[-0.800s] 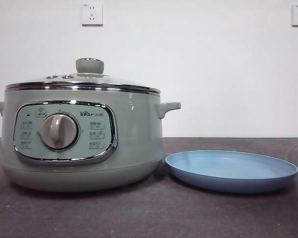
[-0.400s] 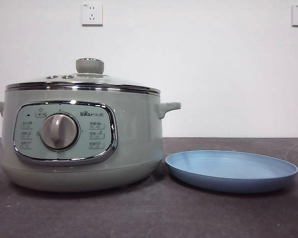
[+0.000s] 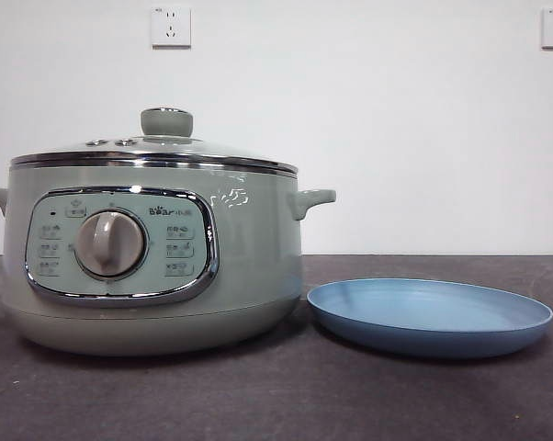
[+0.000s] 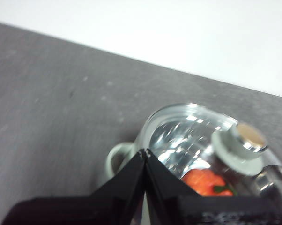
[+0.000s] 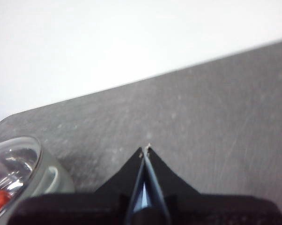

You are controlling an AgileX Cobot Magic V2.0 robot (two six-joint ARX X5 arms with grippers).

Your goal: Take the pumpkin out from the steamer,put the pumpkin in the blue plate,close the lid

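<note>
The steamer [image 3: 152, 253] sits on the dark table [image 3: 276, 395] with the lid [image 3: 157, 147] seated on its rim, knob [image 3: 166, 121] upright. The blue plate [image 3: 430, 315] lies on the table just beside the steamer, near its side handle. Seen through the glass from the left wrist, the pumpkin [image 4: 204, 182] rests inside the steamer under the lid. The left gripper [image 4: 144, 152] hangs above the steamer's edge, its jaws pressed together on nothing. The right gripper [image 5: 146, 149] hangs near the blue plate beside the steamer, jaws likewise together and holding nothing.
</note>
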